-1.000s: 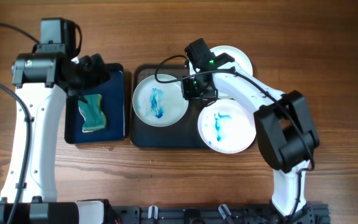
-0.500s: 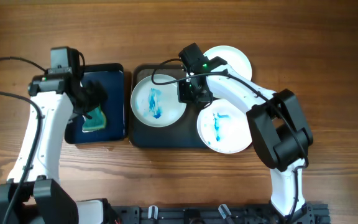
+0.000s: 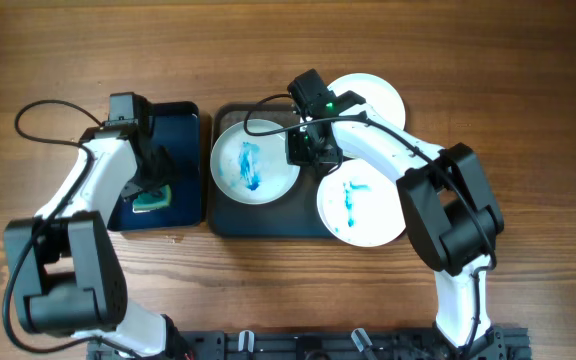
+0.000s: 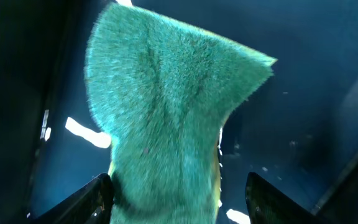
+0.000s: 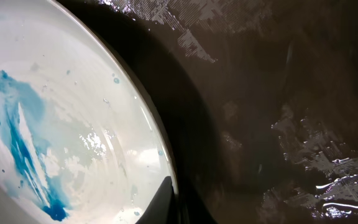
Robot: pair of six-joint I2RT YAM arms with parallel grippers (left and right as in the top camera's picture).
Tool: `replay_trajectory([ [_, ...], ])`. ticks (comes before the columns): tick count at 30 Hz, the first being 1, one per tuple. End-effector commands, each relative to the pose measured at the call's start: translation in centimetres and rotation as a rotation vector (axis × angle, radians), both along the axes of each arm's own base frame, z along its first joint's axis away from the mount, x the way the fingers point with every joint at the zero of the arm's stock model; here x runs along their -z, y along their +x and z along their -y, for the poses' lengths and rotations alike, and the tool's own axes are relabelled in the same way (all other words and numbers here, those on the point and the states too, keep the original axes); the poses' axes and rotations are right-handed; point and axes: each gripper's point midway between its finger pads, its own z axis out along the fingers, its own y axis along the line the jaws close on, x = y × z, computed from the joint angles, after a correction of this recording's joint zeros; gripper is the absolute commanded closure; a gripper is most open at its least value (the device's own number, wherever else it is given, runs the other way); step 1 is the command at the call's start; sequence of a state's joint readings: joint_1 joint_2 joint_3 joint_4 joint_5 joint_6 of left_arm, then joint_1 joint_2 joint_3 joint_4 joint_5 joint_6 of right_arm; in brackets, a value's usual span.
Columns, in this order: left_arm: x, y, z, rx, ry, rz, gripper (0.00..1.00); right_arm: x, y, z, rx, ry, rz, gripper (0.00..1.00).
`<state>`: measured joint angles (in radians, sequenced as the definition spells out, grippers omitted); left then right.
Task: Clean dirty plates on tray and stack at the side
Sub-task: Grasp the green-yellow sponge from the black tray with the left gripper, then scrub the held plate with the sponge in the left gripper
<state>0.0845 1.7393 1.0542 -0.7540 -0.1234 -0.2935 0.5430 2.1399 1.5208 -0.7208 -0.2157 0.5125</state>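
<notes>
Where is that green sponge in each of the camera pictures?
Overhead: the green sponge lies at left, in the black tub, partly hidden by the left hand.
Left wrist: the green sponge fills the middle, close up.
Right wrist: not in it.
Shared landmark: the black tub's dark floor, in overhead and left wrist.

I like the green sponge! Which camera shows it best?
The left wrist view: the green sponge fills the picture. Overhead shows only a small, half-hidden bit. The right wrist view misses it.
</notes>
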Motion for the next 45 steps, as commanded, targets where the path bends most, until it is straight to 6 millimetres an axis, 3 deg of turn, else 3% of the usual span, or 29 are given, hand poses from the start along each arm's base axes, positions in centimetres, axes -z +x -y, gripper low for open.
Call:
replay_trajectory([
  [1,1.9,-0.5,-0.9,0.011,0.027,-0.052,0.36,0.2,0.2,-0.4,0.002,-0.006,0.003,0.96],
  [3,2.3,-0.3,-1.2,0.003,0.026,-0.052,0.50,0.2,0.2,-0.4,0.002,-0.006,0.004,0.96],
  [5,2.3,-0.2,-1.3,-0.001,0.026,-0.045,0.88,0.2,0.2,-0.5,0.002,-0.005,0.005,0.96],
  [6,2.3,-0.1,-1.3,-0.001,0.027,-0.043,0.96,0.2,0.2,-0.5,0.002,-0.005,0.005,0.96],
  [13,1.6,0.1,-0.5,0.007,-0.017,-0.036,0.96,0.2,0.3,-0.6,0.002,0.002,0.009,0.96],
  [15,-0.2,0.9,0.0,0.028,-0.044,-0.010,0.96,0.1,0.3,-0.7,0.000,0.009,0.008,0.96],
  [20,-6.7,3.3,2.2,0.089,-0.160,0.134,0.96,0.0,-0.5,-1.2,-0.032,0.045,-0.028,0.96],
  [21,-7.9,3.7,3.6,0.110,-0.233,0.175,0.96,0.0,-0.6,-1.2,-0.034,0.049,-0.031,0.96],
  [24,-8.9,3.8,7.4,0.133,-0.380,0.201,0.96,-0.1,-0.6,-1.3,-0.034,0.064,-0.042,0.96],
  [28,-8.2,4.0,12.1,0.199,-0.399,0.176,0.96,-0.1,-0.5,-0.8,-0.018,0.075,-0.059,0.96],
  [34,-4.6,4.2,16.2,0.209,-0.345,0.115,0.96,0.0,-0.4,0.6,0.004,0.068,-0.088,0.96],
  [40,0.3,3.4,17.7,0.243,-0.293,0.002,0.96,0.1,-0.7,0.5,-0.017,0.077,-0.090,0.96],
  [45,2.5,2.0,18.9,0.232,-0.239,-0.061,0.96,0.1,-0.6,0.4,-0.017,0.078,-0.088,0.96],
])
